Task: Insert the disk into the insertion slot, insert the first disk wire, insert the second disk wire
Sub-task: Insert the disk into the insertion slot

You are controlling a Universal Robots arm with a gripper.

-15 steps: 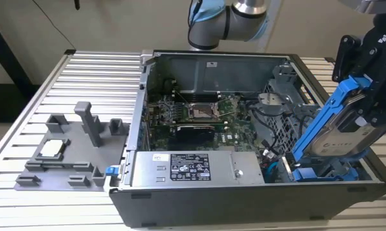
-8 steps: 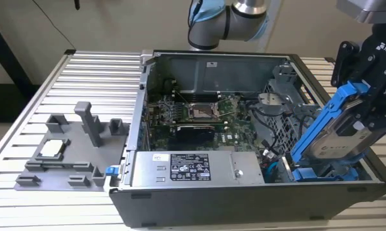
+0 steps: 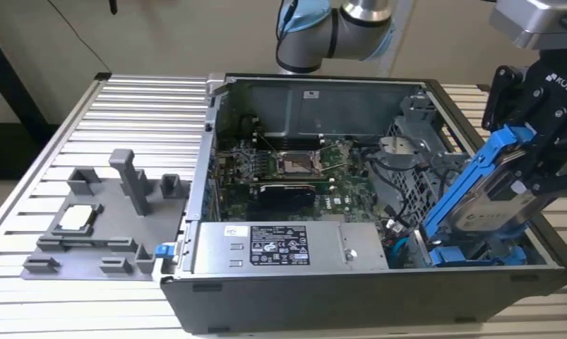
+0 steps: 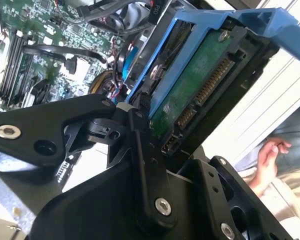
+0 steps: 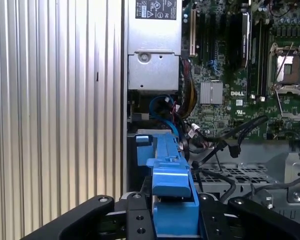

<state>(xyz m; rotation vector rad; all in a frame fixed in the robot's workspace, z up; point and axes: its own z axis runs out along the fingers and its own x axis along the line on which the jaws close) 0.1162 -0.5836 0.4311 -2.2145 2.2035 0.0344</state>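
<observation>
My gripper (image 3: 526, 166) is shut on the disk (image 3: 493, 205), a silver drive in a bright blue carrier (image 3: 472, 173). The disk hangs tilted over the open computer case's corner at the exterior view's right. Its lower end reaches down beside the grey perforated drive cage (image 3: 410, 173), where the insertion slot lies; the slot's opening is hidden behind the disk. In the first wrist view the blue carrier (image 5: 170, 185) sits between my black fingers (image 5: 132, 217), above the cage (image 5: 240, 172). The second wrist view shows the disk's green board and connectors (image 4: 200, 95). Black cables with plugs (image 5: 232, 147) lie loose by the cage.
The case (image 3: 359, 296) stands on a slatted metal table (image 3: 123, 113). Inside are the motherboard (image 3: 293, 166) and a grey power-supply box (image 3: 283, 247). A grey fixture with small parts (image 3: 104, 219) sits at the exterior view's left. A person's hand (image 4: 270, 155) shows beyond the case.
</observation>
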